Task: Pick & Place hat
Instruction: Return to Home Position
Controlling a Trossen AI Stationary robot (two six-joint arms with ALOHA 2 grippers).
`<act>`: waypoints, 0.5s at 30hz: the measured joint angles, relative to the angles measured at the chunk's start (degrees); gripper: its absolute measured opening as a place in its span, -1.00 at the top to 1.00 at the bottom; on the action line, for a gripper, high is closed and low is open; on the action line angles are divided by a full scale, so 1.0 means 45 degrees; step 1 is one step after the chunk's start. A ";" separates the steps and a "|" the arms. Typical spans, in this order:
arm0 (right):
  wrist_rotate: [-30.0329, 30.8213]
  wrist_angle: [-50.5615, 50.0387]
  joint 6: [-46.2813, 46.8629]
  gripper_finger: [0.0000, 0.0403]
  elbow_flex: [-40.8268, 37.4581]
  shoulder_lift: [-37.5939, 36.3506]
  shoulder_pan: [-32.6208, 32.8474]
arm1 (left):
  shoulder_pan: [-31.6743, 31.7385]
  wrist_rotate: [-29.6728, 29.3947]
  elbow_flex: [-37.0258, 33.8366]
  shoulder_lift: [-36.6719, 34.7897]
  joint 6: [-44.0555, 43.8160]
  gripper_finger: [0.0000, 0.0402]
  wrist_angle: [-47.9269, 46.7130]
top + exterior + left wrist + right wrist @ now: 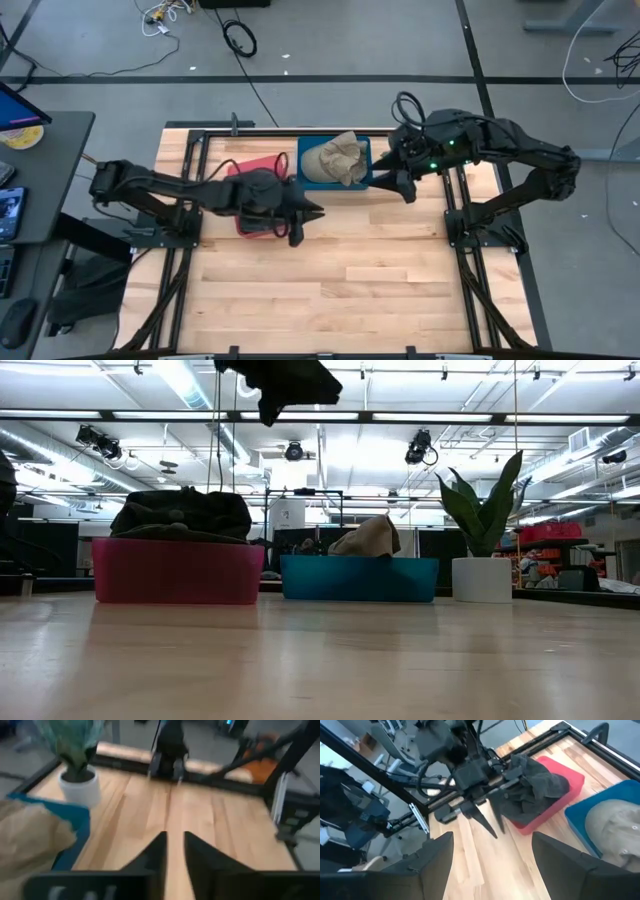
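Note:
A dark hat [535,785] lies heaped in the red bin [248,170] at the far left of the table. A tan hat [335,158] fills the blue bin [364,150] beside it, its crown rising above the rim [368,538]. My left gripper [318,213] hovers just past the red bin's near right corner, pointing toward the table's right; its fingers are a narrow gap apart [174,855] and hold nothing. My right gripper [405,190] hangs right of the blue bin, wide open [492,865] and empty, facing the left arm.
A plant in a white pot [480,550] stands on the table right of the blue bin, below the right arm. Black frame rails [455,215] run along both table sides. Bare wood [340,280] spreads over the near half of the table.

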 joint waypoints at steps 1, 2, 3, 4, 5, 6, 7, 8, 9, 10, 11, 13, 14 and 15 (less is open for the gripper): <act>0.0000 -0.0122 -0.0062 -0.35 0.0002 -0.0024 0.0000 | -0.0063 -0.0028 -0.0310 -0.0016 -0.0005 0.75 0.0771; 0.0000 -0.0160 -0.0099 -0.35 0.0000 -0.0040 0.0000 | -0.0114 -0.0035 -0.0614 -0.0016 -0.0002 0.85 0.1509; 0.0000 -0.0235 -0.0142 -0.35 -0.0001 -0.0060 0.0000 | -0.0134 -0.0037 -0.0910 -0.0021 -0.0004 0.92 0.2194; 0.0000 -0.0404 -0.0151 -0.35 -0.0003 -0.0064 0.0000 | -0.0159 -0.0036 -0.1165 -0.0021 -0.0013 0.95 0.2828; 0.0000 -0.0516 -0.0172 -0.35 -0.0003 -0.0077 0.0000 | -0.0172 -0.0035 -0.1393 -0.0021 -0.0005 0.96 0.3421; 0.0000 -0.0502 -0.0176 -0.35 -0.0003 -0.0083 0.0000 | -0.0170 -0.0040 -0.1597 -0.0021 0.0005 0.97 0.3983; 0.0000 -0.0520 -0.0175 -0.35 -0.0003 -0.0087 -0.0002 | -0.0170 -0.0035 -0.1740 -0.0026 0.0010 0.97 0.4412; 0.0000 -0.0549 -0.0162 -0.35 -0.0003 -0.0087 0.0000 | -0.0157 -0.0031 -0.1861 -0.0077 0.0014 0.98 0.4692; 0.0004 -0.0542 -0.0143 -0.35 -0.0003 -0.0087 -0.0005 | -0.0145 -0.0026 -0.2017 -0.0213 0.0068 0.98 0.4822; 0.0010 -0.0541 -0.0142 -0.35 -0.0003 -0.0087 0.0000 | -0.0134 -0.0031 -0.2106 -0.0367 0.0154 0.98 0.4844; 0.0012 -0.0541 -0.0142 -0.35 -0.0003 -0.0087 0.0000 | -0.0100 -0.0027 -0.2184 -0.0555 0.0306 0.98 0.4953; 0.0017 -0.0546 -0.0080 -0.35 -0.0003 -0.0087 0.0000 | -0.0014 -0.0031 -0.2534 -0.1200 0.0448 0.98 0.4848; 0.0026 -0.0548 -0.0037 -0.35 -0.0003 -0.0087 0.0000 | 0.0037 -0.0020 -0.2696 -0.1567 0.0474 0.98 0.4857; 0.0039 -0.0598 0.0024 -0.35 -0.0003 -0.0087 0.0000 | 0.0103 -0.0028 -0.2932 -0.2028 0.0495 0.98 0.4856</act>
